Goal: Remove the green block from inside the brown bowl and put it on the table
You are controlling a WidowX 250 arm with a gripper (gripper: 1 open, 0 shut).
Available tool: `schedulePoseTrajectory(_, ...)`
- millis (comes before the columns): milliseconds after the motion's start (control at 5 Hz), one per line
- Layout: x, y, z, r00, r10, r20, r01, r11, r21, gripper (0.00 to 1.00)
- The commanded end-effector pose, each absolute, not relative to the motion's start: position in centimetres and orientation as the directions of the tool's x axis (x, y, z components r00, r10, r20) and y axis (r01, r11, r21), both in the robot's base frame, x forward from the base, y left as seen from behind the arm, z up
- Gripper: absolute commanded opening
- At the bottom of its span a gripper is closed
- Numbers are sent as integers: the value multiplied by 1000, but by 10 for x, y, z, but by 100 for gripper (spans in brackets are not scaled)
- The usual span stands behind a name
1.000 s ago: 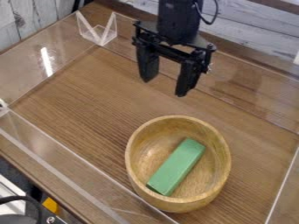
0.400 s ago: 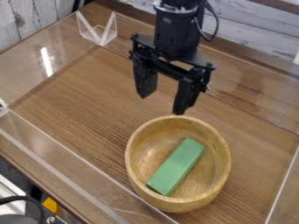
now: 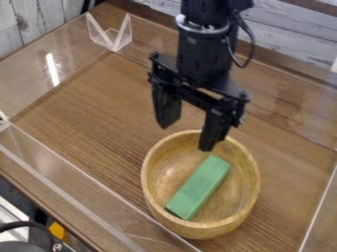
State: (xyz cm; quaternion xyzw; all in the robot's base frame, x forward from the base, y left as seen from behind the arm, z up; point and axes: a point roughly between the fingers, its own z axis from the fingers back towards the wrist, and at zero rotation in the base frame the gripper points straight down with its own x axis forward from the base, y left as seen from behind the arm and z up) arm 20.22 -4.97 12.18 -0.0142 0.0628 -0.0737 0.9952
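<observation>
The gripper (image 3: 192, 126) hung above the brown bowl (image 3: 161, 177), jaws spread, with the green block (image 3: 199, 187) inside.

body colour: all black, matte
wrist: my cylindrical black housing, fairly thick
gripper (image 3: 192, 124): wide flat crossbar, two long straight fingers (image 3: 164, 106) hanging off its ends
cable: thin black lead looping off my wrist's right side
markings: can't make any out

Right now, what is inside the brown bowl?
The green block lies flat inside the brown bowl, fully visible. The open gripper hangs above the far rim, one fingertip covering a bit of rim.
</observation>
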Motion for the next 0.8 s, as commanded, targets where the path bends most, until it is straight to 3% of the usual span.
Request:
schedulePoseTrajectory(0, 195, -60, 123, 983, -167, -77, 165, 986, -36, 100)
schedulePoseTrajectory(600, 190, -73, 98, 981, -189, -45, 187, 982, -31, 100)
